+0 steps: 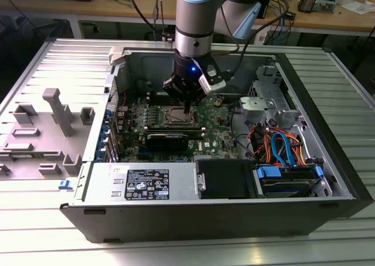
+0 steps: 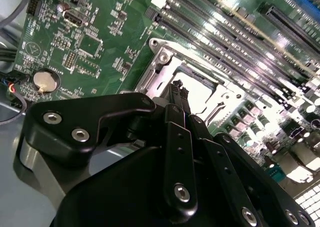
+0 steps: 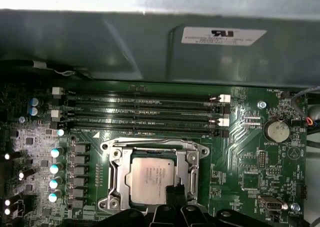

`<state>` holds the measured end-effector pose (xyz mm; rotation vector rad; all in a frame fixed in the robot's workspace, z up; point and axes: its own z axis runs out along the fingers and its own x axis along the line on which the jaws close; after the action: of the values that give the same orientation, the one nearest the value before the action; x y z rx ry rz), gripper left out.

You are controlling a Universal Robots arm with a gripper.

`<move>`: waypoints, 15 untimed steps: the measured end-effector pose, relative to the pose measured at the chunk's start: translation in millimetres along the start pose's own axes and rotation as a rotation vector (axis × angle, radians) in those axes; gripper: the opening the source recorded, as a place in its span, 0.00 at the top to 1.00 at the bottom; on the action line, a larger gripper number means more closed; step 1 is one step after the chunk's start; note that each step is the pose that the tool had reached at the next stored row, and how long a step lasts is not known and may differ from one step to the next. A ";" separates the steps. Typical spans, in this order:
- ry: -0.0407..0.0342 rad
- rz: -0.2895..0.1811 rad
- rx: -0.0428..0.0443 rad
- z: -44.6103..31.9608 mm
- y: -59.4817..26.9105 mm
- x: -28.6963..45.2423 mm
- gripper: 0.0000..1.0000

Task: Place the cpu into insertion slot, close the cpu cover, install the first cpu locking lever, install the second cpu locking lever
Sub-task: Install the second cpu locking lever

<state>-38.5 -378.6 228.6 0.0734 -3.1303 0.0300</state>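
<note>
The cpu (image 3: pixel 151 178), a dull silver square chip, lies flat in the insertion slot (image 3: pixel 111 203) on the green motherboard. The cpu cover (image 3: pixel 116 171), a silvery frame with a cut-out centre, lies down around the chip. My gripper (image 2: pixel 179 90) is shut, its black fingertips pressed together at the chip's edge, on the side of the socket toward the coin battery. In the exterior view the gripper (image 1: pixel 186 109) points straight down onto the socket (image 1: pixel 176 117) inside the open computer case. The gripper (image 3: pixel 175 192) also pokes in at the cover's edge in the first wrist view. I cannot make out the locking levers clearly.
Long black memory slots (image 3: pixel 145 112) run beside the socket. A black graphics card (image 1: pixel 167 140) and a power supply (image 1: pixel 146 184) lie nearer the camera. Coloured cables (image 1: pixel 281 146) fill the case on the exterior view's right. A grey fixture tray (image 1: pixel 41 131) sits outside on the left.
</note>
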 end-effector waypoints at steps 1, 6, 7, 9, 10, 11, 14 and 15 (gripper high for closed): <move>0.0000 0.000 0.0000 0.0 -0.7 0.0 0.89; 0.0001 0.000 -0.0002 -2.2 -1.0 0.1 0.89; 0.0000 0.000 -0.0004 -2.2 -0.9 0.0 0.89; 0.0002 0.000 0.0000 -2.4 -1.2 0.1 0.89; 0.0003 0.000 0.0000 -2.4 -1.3 0.1 0.89; 0.0003 0.000 0.0001 -2.4 -1.6 0.1 0.89; 0.0003 0.000 0.0000 -2.4 -3.6 0.2 0.89; 0.0004 0.000 0.0001 -2.3 -4.6 0.2 0.89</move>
<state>-38.5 -383.2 230.9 0.0735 -3.1298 0.0301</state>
